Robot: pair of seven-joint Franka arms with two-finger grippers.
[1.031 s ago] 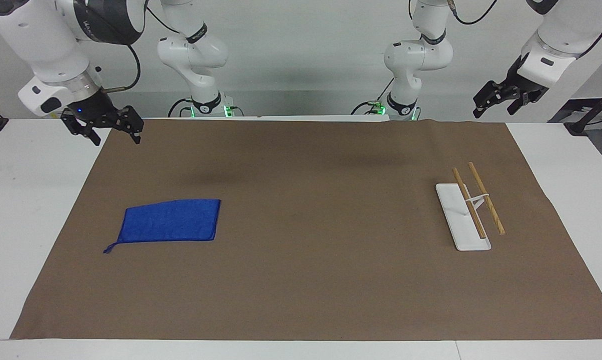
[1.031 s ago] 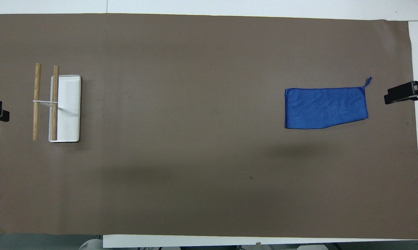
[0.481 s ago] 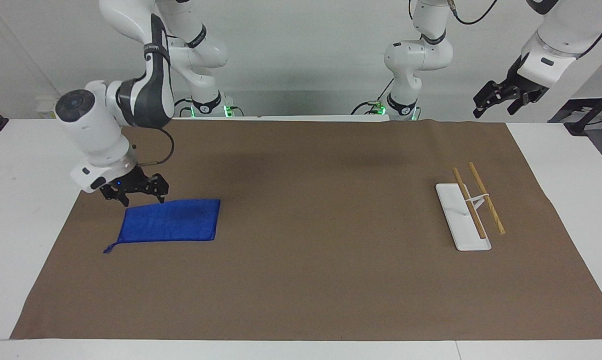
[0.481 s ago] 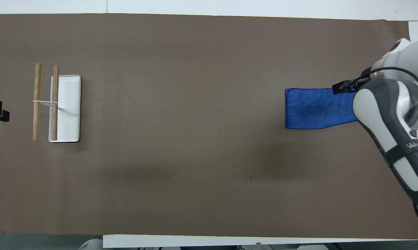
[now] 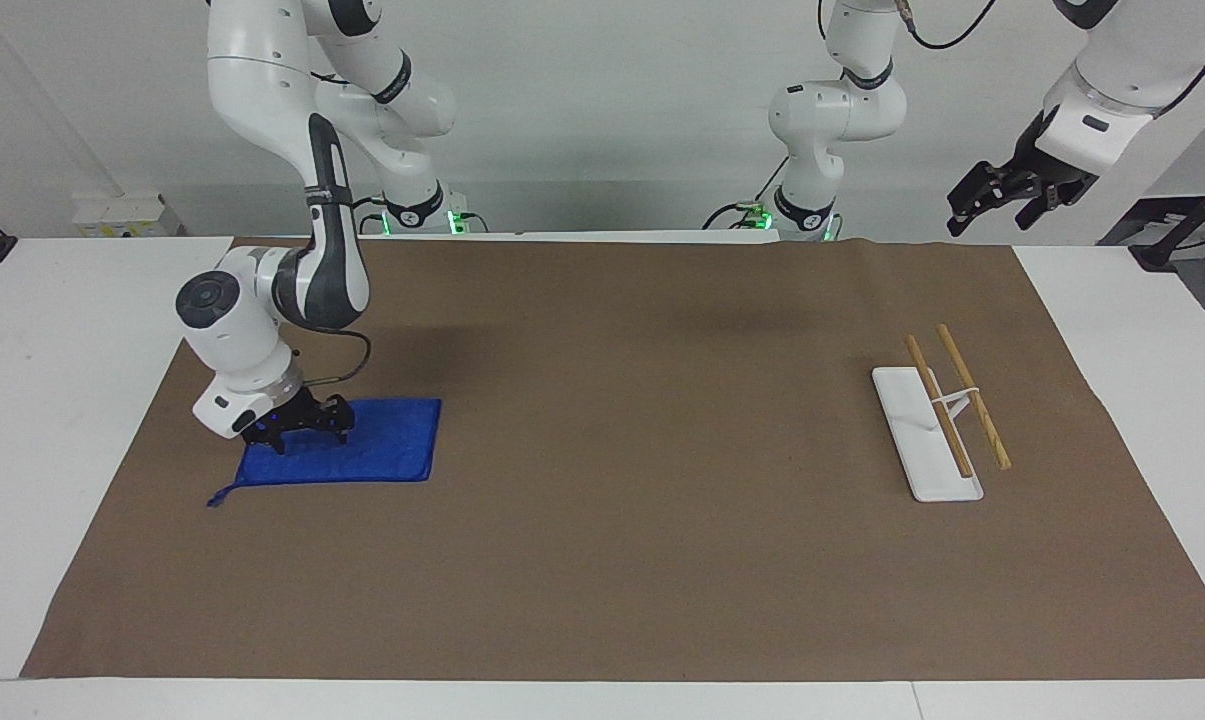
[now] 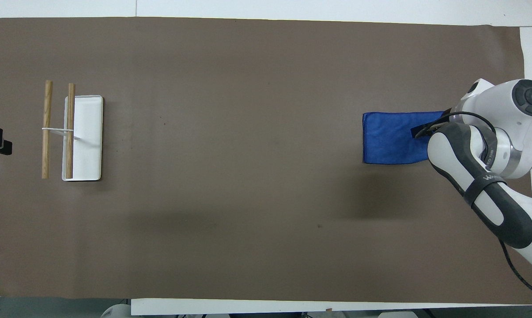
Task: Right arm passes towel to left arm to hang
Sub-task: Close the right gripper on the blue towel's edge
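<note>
Resting flat on the brown paper mat [image 5: 602, 560], the small bright-blue rectangular cloth towel [image 5: 382, 450] lies toward the right arm's end of the table, well apart from the white tray rack with two wooden rods [image 5: 942, 415]. Black right gripper [image 5: 305, 435] is down on the towel's end, fingers spread. Black left gripper [image 5: 1007, 197] waits raised with fingers open, over the mat's corner near the rack.

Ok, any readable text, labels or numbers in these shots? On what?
White lettering on the right arm dark band: too blurred to read.
Small white marks on the right base and left base: too small to read.
Towel, rack, mat: no text.
Nothing else legible.
</note>
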